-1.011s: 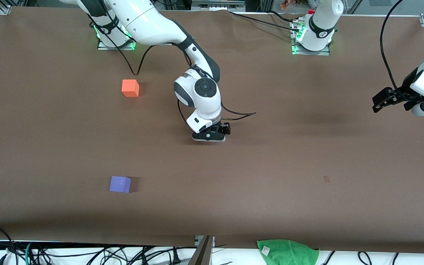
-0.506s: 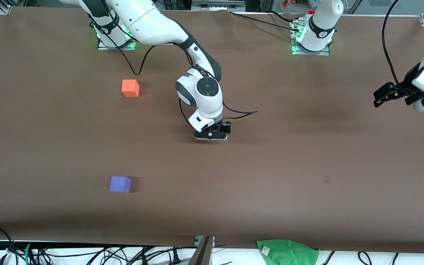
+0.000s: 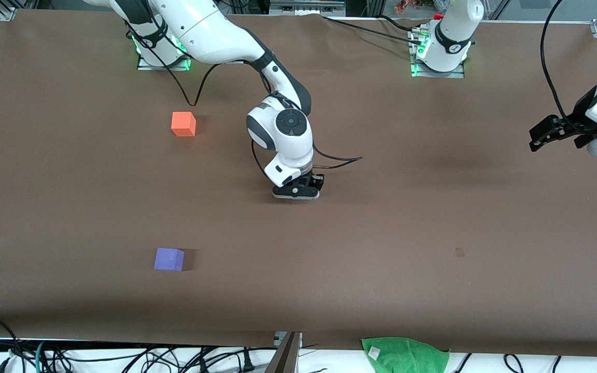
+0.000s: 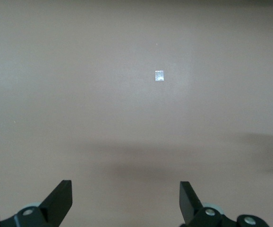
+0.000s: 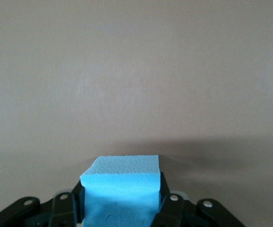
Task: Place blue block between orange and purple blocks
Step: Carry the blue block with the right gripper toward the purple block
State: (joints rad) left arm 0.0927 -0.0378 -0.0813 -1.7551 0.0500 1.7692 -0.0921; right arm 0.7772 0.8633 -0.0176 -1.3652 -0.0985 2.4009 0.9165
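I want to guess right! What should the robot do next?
Probably carry the small sky-blue matte cube, shut in the right pincer, toward the right arm's end, into the bare gap between the bright orange matte cube and the violet-purple matte cube.

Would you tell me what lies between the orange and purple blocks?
Nothing: the front view shows bare table between the orange block and purple block.
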